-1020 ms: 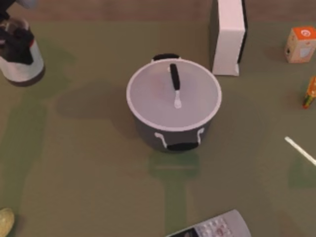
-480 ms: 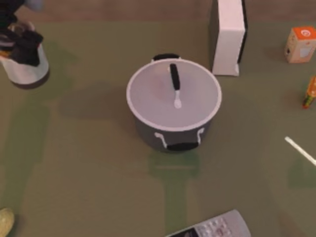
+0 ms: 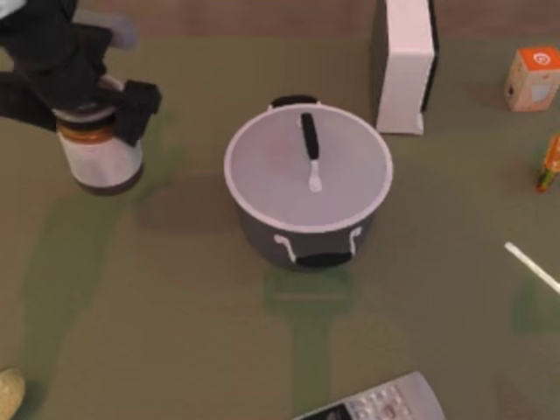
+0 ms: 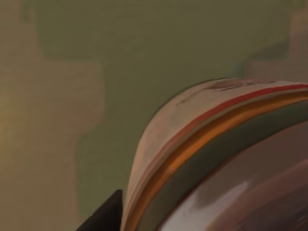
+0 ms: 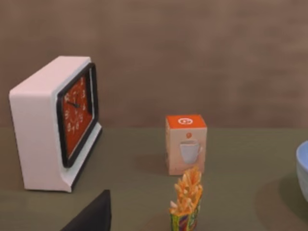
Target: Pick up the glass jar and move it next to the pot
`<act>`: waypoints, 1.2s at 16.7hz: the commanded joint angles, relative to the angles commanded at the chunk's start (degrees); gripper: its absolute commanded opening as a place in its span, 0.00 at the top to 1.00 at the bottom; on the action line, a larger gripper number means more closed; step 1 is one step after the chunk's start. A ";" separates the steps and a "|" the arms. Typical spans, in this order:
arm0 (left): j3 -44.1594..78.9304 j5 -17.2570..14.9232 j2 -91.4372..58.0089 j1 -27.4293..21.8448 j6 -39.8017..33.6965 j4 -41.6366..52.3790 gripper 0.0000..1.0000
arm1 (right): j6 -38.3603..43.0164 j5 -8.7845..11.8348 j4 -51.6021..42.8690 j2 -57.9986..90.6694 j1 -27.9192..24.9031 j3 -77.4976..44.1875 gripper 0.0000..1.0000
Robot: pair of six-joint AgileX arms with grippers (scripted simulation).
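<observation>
Left gripper [image 3: 92, 96] is sitting over the top-left part of the tabletop [image 3: 175, 332] in the top view, fingers closed around the lid end of the glass jar [image 3: 101, 153] and gripping it. The jar is hanging upright under the gripper, white label and orange-brown band showing below the black fingers, its shadow lying on the tabletop off to its right, toward the pot. Left wrist view is filling up with the jar [image 4: 216, 154] at close range: curved label edge, red and orange bands, dark lid rim, plus a black finger tip [image 4: 103, 216] at the frame's lower edge. The pot [image 3: 308, 179] is sitting near the centre of the tabletop, lid on, black lid handle pointing away from the camera, one side handle facing the near edge and one the far edge. Jar is left of the pot, apart from it, not touching. Right arm is not showing in the top view; can't tell its finger state, only a dark corner is showing in the right wrist view. That view is looking at a white clock [image 5: 55, 125] with an orange face, a small orange box [image 5: 186, 144] and a fries carton [image 5: 186, 202]. A remote [image 3: 376, 402] is lying at the near edge.
</observation>
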State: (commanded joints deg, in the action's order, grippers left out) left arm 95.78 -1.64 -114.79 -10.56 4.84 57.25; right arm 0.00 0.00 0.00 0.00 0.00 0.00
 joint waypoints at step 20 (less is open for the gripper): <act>-16.34 6.42 0.59 -7.56 -21.70 -17.60 1.00 | 0.00 0.00 0.00 0.00 0.00 0.00 0.00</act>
State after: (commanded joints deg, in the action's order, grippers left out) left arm 79.44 4.78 -114.20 -18.12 -16.86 39.66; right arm 0.00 0.00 0.00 0.00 0.00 0.00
